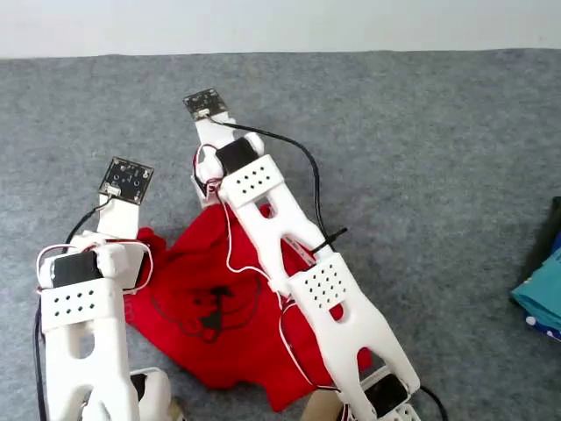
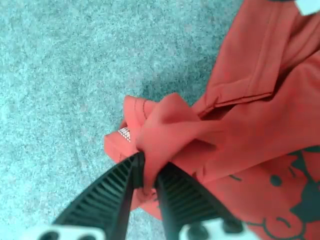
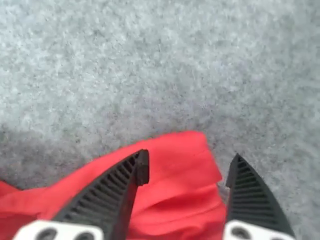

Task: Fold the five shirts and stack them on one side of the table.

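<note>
A red shirt [image 1: 197,342] with a dark cartoon print lies crumpled on the grey table between my two arms. In the left wrist view my left gripper [image 2: 145,167] is shut on a bunched fold of the red shirt [image 2: 250,115] near its hem, at the shirt's left side. My right gripper [image 3: 189,167] is open, its fingers straddling a corner of the red shirt [image 3: 170,200] at the shirt's far edge, just above the cloth. In the high view the left arm [image 1: 83,298] and the right arm [image 1: 289,246] cover parts of the shirt.
A pile of teal and blue cloth [image 1: 543,294] lies at the table's right edge. Bare grey felt-like table surface [image 1: 421,158] stretches to the far edge, where a white wall begins.
</note>
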You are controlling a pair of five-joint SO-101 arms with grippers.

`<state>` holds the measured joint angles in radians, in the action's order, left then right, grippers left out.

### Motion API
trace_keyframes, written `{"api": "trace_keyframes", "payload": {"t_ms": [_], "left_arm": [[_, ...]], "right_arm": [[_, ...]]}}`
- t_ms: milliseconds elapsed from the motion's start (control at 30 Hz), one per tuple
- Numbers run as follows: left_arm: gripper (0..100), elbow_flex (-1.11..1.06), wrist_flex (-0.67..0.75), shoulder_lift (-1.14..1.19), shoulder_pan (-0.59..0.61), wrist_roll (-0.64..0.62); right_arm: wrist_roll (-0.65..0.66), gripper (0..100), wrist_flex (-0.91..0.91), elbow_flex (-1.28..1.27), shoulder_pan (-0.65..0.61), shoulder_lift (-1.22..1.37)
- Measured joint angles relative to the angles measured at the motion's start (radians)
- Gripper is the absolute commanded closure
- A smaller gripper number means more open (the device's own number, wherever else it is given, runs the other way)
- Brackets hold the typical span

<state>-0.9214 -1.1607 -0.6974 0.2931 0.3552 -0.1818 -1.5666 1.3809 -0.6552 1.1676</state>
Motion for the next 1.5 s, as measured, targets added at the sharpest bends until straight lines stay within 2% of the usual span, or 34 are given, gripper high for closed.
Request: {"api": "trace_keyframes", "payload": {"t_ms": [433, 533, 700, 900, 1100, 1267, 1500], "left_arm": [[100, 0.000, 0.000, 0.000, 0.000, 0.000], [100, 0.000, 0.000, 0.000, 0.000, 0.000], [100, 0.000, 0.000, 0.000, 0.000, 0.000], [100, 0.000, 0.000, 0.000, 0.000, 0.000], [100, 0.005, 0.000, 0.000, 0.000, 0.000], [100, 0.123, -0.018, 0.000, 0.000, 0.000], [100, 0.423, -0.124, 0.000, 0.000, -0.068]], "right_arm": [[0.000, 76.3, 0.002, 0.000, 0.000, 0.046], [0.000, 81.9, 0.002, 0.000, 0.000, 0.046], [0.002, 98.6, 0.002, 0.000, 0.000, 0.046], [0.068, 99.0, 0.002, 0.005, 0.000, 0.046], [0.078, 99.0, -0.064, 0.167, 0.038, 0.046], [0.152, 99.0, -0.184, 0.253, 0.104, 0.032], [0.207, 99.0, -0.187, 0.255, 0.235, -0.192]]}}
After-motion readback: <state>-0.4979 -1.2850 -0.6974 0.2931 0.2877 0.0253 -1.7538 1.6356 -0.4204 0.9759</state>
